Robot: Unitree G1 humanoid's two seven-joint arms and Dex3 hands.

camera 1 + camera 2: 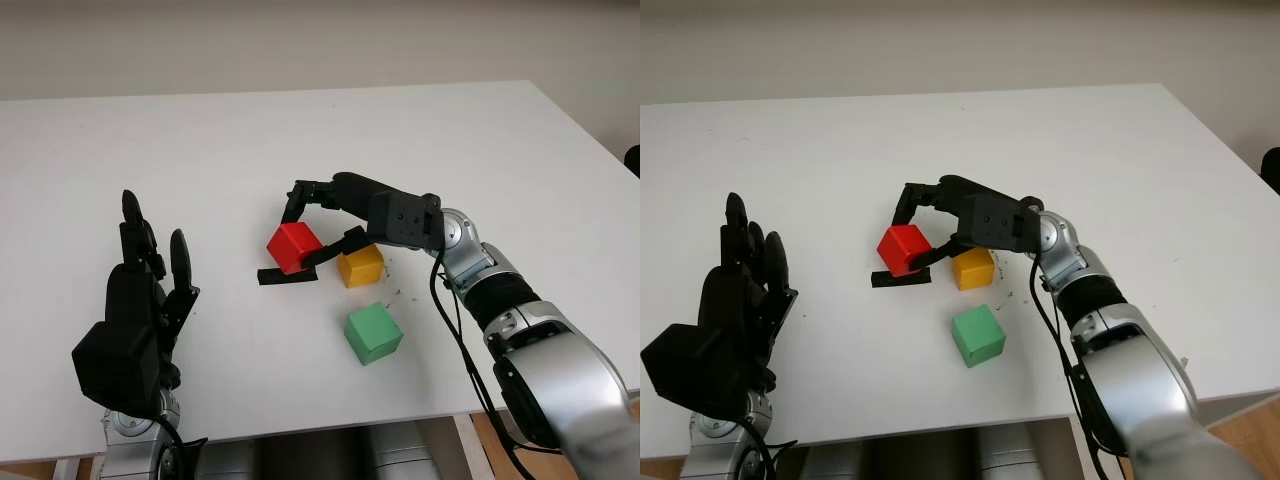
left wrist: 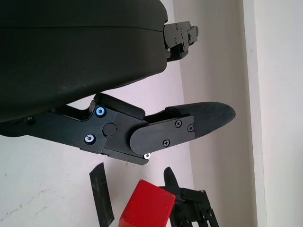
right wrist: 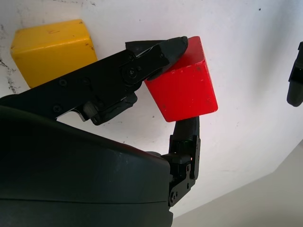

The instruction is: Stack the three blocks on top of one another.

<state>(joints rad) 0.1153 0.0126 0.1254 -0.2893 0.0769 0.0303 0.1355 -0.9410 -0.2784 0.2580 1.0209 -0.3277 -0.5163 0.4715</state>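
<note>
White table (image 1: 300, 130) against pale wall; right hand (image 1: 318, 228) gripping red block (image 1: 293, 246), left hand (image 1: 140, 300) open.

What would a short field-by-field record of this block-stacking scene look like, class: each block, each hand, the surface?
red block: gripped by right hand, next to yellow block
yellow block: on table, nothing on top
green block: on table, apart, nearest the robot
right hand: fingers closed on red block
left hand: open, at the near left of the table
black strip: flat on table by red block
table: white
stack: not yet begun
</note>
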